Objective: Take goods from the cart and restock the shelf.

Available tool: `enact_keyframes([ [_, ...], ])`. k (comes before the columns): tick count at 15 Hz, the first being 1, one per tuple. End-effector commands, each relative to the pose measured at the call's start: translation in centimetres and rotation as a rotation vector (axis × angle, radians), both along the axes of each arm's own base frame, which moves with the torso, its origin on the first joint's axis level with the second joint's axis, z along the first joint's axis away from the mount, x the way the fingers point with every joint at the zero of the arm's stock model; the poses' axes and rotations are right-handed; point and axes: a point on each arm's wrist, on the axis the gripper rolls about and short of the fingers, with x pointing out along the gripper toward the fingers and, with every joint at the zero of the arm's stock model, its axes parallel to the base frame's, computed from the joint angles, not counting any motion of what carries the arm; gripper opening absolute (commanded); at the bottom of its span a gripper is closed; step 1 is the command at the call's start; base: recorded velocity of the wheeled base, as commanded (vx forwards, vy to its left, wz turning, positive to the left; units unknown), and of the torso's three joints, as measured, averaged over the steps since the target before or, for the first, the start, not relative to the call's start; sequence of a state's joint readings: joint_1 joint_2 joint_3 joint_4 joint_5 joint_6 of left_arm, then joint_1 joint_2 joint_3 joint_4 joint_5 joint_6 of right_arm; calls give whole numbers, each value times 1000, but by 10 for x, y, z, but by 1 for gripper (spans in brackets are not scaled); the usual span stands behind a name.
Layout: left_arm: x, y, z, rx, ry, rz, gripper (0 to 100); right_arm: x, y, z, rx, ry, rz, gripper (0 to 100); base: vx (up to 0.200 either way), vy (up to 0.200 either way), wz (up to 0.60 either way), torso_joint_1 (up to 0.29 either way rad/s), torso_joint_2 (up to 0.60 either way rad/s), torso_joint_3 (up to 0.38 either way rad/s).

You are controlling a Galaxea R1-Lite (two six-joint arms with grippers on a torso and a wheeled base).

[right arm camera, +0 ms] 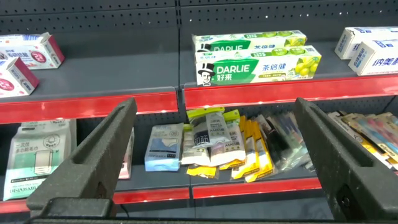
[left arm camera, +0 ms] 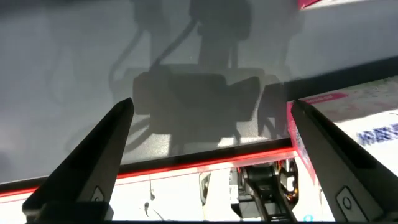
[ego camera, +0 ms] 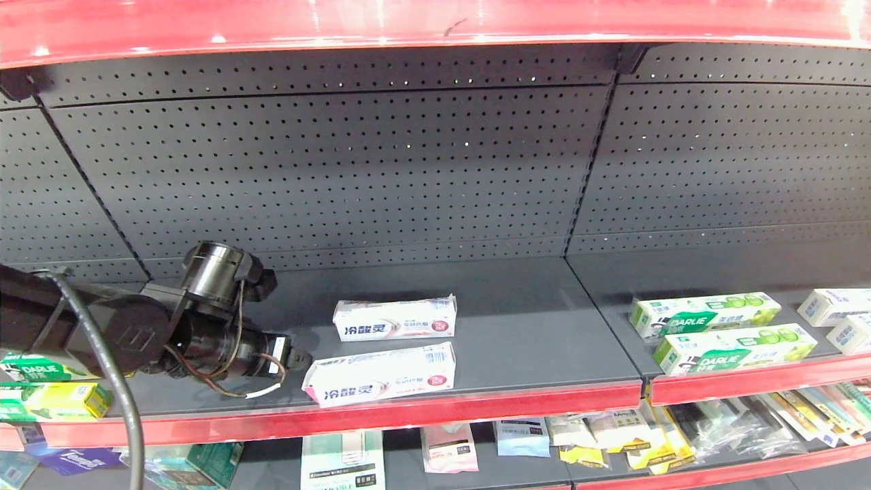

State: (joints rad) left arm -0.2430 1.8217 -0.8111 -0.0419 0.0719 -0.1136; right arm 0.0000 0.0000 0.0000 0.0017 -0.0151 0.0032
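Jaws of the left gripper [ego camera: 294, 358] gape wide and empty, just beside the end of the front toothpaste box [ego camera: 379, 374] at the shelf's [ego camera: 476, 407] front edge (box placed, I judge), so next comes backing off toward the cart for more; the right gripper [right arm camera: 214, 106] also gapes empty.

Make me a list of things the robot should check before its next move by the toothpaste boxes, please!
1. Is the left gripper open: ok.
2. Nothing between its fingers: ok.
3. Is the front toothpaste box lying fully on the shelf: ok.
4. A gap between that box and the left gripper: cannot tell, they are very close.
5. Is the right gripper open and empty: ok.
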Motion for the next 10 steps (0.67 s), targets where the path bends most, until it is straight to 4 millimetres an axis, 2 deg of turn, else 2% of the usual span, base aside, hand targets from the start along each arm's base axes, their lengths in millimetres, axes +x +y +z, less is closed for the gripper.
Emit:
enact_keyframes([
  [1, -16, 10, 18, 16, -39, -20, 100, 0, 0, 0, 0, 1, 0, 100, 0, 0, 0, 0, 0, 0],
  [5, -43, 33, 37, 27, -124, -22, 100, 0, 0, 0, 0, 1, 0, 100, 0, 0, 0, 0, 0, 0],
  [6, -63, 46, 45, 6, -215, 11, 100, 0, 0, 0, 0, 1, 0, 100, 0, 0, 0, 0, 0, 0],
  [8, -88, 60, 48, -30, -332, 38, 100, 0, 0, 0, 0, 1, 0, 100, 0, 0, 0, 0, 0, 0],
  [9, -111, 71, 57, -59, -465, 58, 100, 0, 0, 0, 0, 1, 0, 100, 0, 0, 0, 0, 0, 0],
  [10, -121, 76, 67, -62, -525, 84, 100, 0, 0, 0, 0, 1, 0, 100, 0, 0, 0, 0, 0, 0],
])
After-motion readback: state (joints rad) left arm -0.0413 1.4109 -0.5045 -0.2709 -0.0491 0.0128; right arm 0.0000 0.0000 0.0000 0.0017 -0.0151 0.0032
